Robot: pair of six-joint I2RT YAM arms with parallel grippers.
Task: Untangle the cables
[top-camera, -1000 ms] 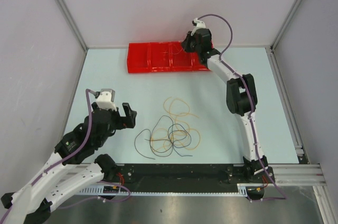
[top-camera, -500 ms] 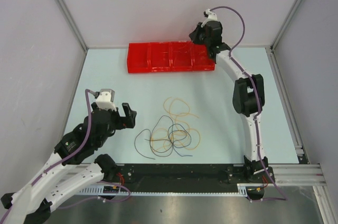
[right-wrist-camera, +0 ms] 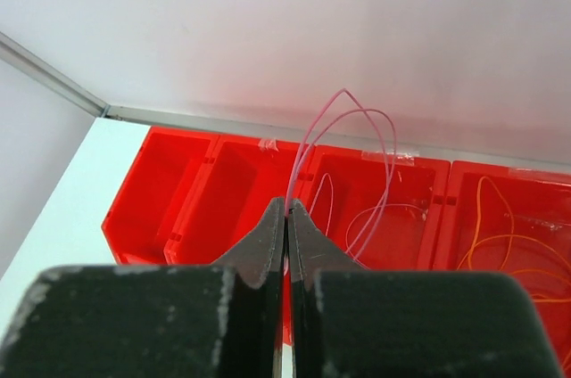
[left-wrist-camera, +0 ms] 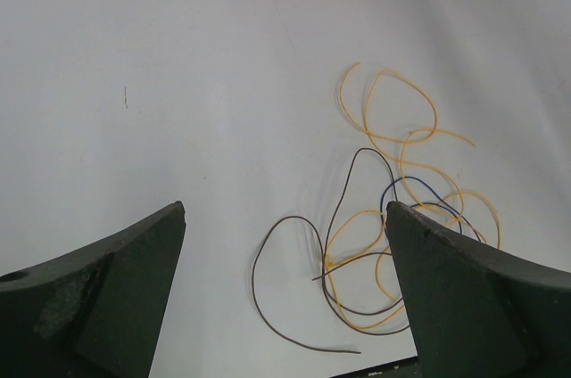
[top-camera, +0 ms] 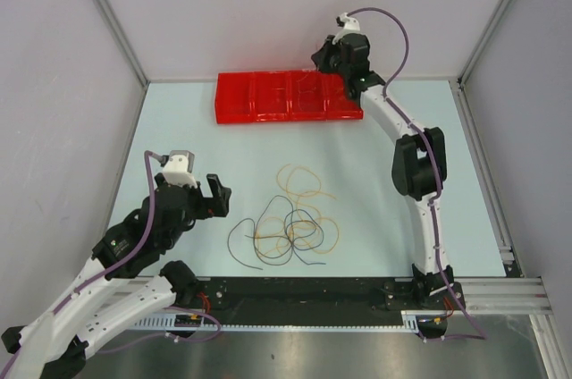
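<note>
A loose tangle of thin orange, dark grey and navy cables (top-camera: 293, 223) lies on the pale table in front of the arm bases; it shows in the left wrist view (left-wrist-camera: 393, 217). My left gripper (top-camera: 198, 189) is open and empty, left of the tangle and above the table. My right gripper (top-camera: 327, 59) is shut on a thin pink-red cable (right-wrist-camera: 343, 142) that loops up from its tips, held above the red tray (top-camera: 234, 100). Red and orange cables lie in the tray's right compartments (right-wrist-camera: 508, 226).
The red tray (right-wrist-camera: 178, 182) has several compartments and stands at the back of the table by the rear wall. Grey walls close in the left, right and back sides. A black rail runs along the near edge.
My right gripper rose from the tray towards the back wall with the thin cable, then shifted slightly left. The left arm and the tangle have not moved.
</note>
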